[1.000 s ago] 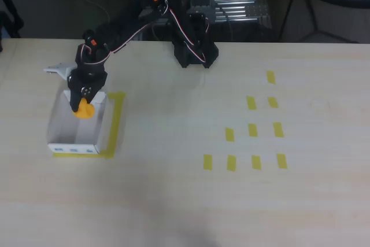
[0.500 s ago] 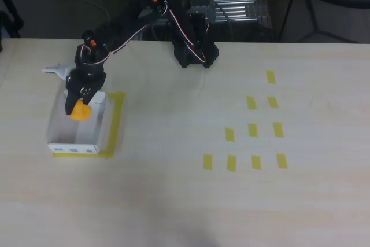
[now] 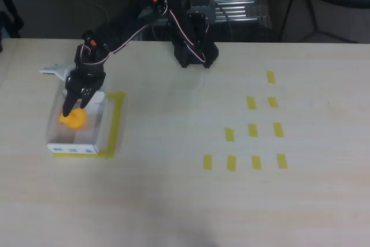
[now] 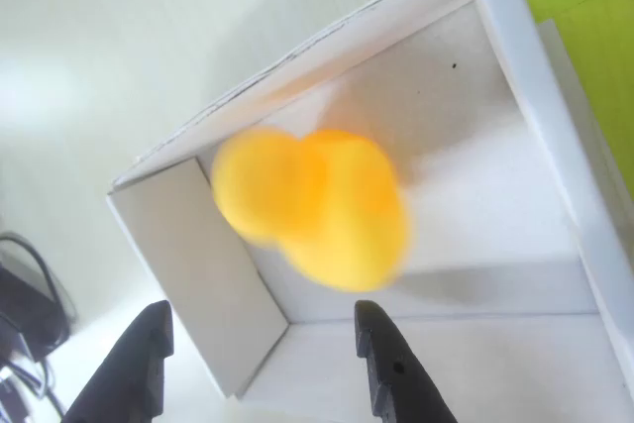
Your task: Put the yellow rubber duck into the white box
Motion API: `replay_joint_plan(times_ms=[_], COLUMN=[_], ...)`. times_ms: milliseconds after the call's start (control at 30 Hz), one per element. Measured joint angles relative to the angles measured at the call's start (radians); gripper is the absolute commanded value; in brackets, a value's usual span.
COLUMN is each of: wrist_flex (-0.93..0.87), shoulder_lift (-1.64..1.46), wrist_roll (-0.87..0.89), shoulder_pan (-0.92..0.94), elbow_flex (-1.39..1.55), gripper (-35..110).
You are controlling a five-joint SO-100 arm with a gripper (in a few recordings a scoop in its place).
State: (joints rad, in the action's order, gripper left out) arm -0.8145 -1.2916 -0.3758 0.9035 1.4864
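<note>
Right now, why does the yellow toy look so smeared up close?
In the wrist view the yellow rubber duck is blurred, likely by motion, above the sharper white box; the fingers stay crisp. In the overhead view it is small, soft-edged.

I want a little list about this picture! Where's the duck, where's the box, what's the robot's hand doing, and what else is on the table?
duck: yellow rubber duck, blurry in the wrist view, inside the box, free of the hand
box: white box at the table's left side in the overhead view, yellow tape border beside it
hand: hand open, above the box
table: small yellow tape strips on the right
</note>
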Motion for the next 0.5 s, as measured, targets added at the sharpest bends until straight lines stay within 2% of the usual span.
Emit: replay_joint_plan(times_ms=[267, 500], wrist_flex=[-0.028, -0.201], shoulder_lift=[-0.038, -0.391], wrist_roll=[0.026, 0.198], shoulder_pan=[-0.048, -0.210], elbow_flex=[0.000, -0.002], gripper=[13, 2])
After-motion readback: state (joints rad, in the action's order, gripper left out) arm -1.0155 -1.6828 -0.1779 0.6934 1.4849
